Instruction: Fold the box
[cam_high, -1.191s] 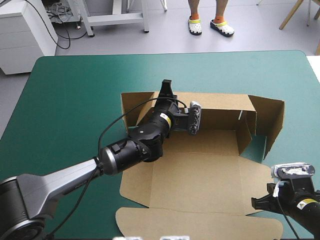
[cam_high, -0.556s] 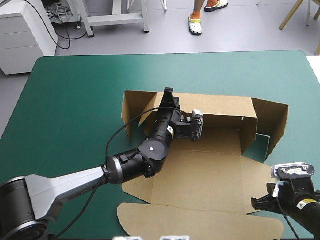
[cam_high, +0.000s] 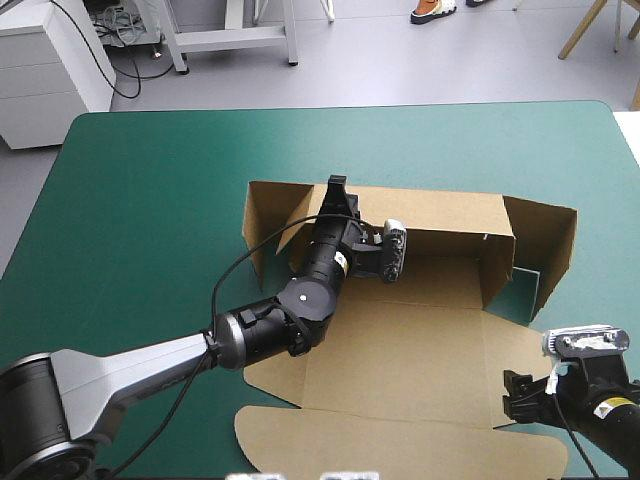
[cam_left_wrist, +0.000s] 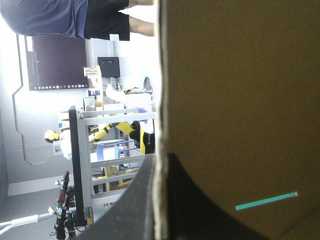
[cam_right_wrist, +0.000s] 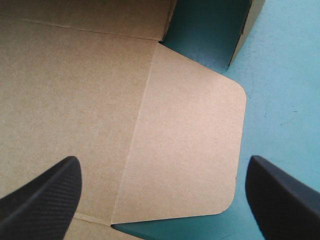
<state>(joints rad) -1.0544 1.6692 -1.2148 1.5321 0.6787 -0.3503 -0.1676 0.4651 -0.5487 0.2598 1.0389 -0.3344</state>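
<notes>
**A:** Where is the box on the table (cam_high: 150, 200)?

**B:** The brown box (cam_high: 400, 350) lies on the teal-green cover, right of the middle and toward the near edge. Its long axis runs from left to right, parallel to the far edge of the table. The open side faces the near edge.

**A:** Which parts of it are raised?

**B:** The far wall (cam_high: 440, 210) stands upright along the whole length. The right wall (cam_high: 550, 240) is also up, a little tilted, and at the left end a shorter piece rises too. The base lies flat, and the lid (cam_high: 400, 445) lies flat as well, pointing to the near edge.

**A:** And the left gripper (cam_high: 338, 186)?

**B:** Its arm reaches over the base from the left. The black fingers are closed on the top edge of the far wall, close to its left end. In the left wrist view the board passes between them, so the left gripper (cam_left_wrist: 161, 157) holds the box.

**A:** The right gripper (cam_high: 515, 398)?

**B:** It is at the near right corner of the box, with the fingers (cam_right_wrist: 45, 195) wide apart. In the right wrist view the right gripper (cam_right_wrist: 162, 160) is over the rounded flap (cam_right_wrist: 190, 140), which lies flat on the cover. It holds nothing. It does not touch the flap.
</notes>
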